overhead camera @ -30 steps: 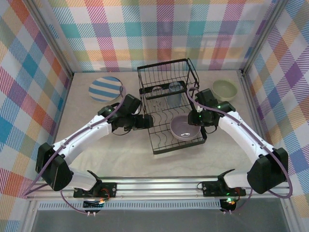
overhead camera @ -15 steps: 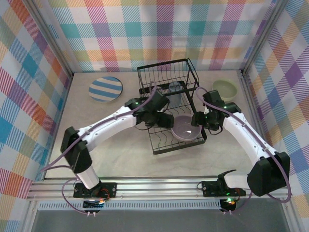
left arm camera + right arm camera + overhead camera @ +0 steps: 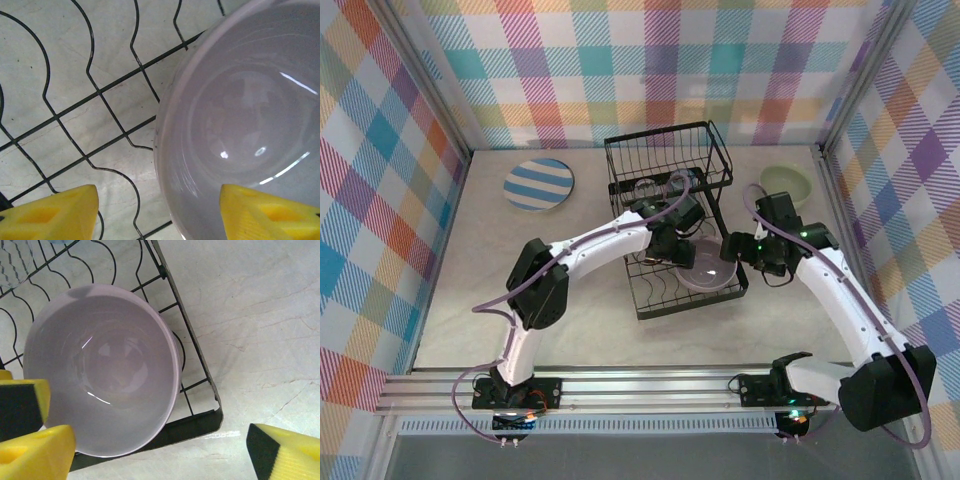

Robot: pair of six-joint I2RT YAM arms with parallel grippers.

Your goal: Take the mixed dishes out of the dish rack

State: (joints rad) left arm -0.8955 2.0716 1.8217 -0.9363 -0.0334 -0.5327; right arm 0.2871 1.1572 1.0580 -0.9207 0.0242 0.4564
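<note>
Seemingly left claw (image 3: 159,214) straddles lavender bowl (image 3: 240,125) rim.

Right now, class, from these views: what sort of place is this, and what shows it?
Probably a robot test cell staged as a kitchen: plaid walls, two arms bolted to a metal rail, and a rack holding a bowl.

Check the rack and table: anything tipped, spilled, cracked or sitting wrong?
Nothing stands out. The lavender bowl sits open side up in the dish rack's near right corner, intact. The striped plate and the green bowl sit level on the table, apart from the rack. No spill or breakage shows.
</note>
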